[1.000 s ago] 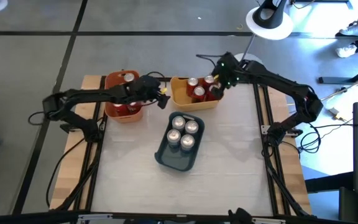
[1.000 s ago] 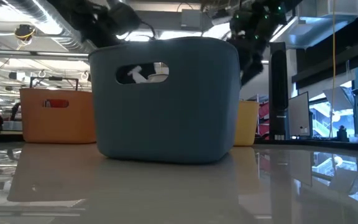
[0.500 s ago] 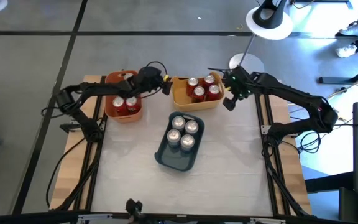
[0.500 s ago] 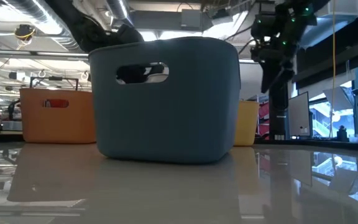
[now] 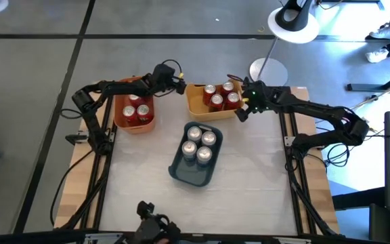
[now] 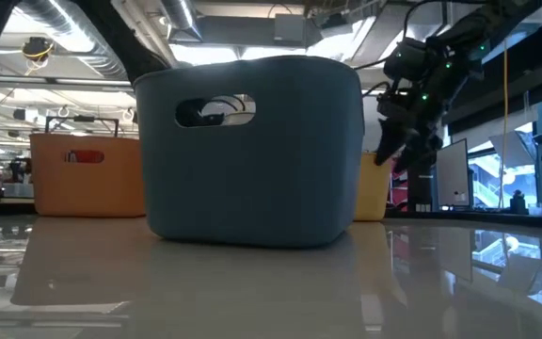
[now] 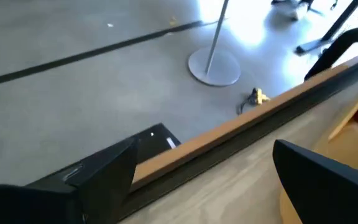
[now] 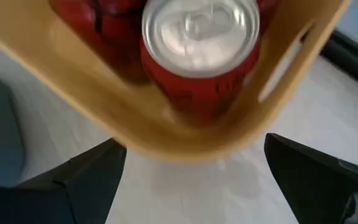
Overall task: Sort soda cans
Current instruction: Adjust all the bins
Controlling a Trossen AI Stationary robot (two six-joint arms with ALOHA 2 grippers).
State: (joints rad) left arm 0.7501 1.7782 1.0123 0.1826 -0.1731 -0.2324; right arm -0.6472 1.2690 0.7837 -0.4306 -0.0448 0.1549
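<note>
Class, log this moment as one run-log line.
left claw: open, empty | right claw: open, empty, beside yellow bin | cans: all in bins

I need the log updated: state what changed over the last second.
Both open, empty grippers moved lower: the left gripper from over the orange plastic bin to its far corner, the right gripper from over the yellow plastic bin to beside it. The red soda cans, silver soda cans and bins stayed put.

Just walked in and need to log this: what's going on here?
A two-armed robot is lowering its claws beside the yellow bin. All cans in view already sit in the orange bin, yellow bin and blue-grey bin. The left claw and right claw are open, holding nothing, either side of the yellow bin.
</note>
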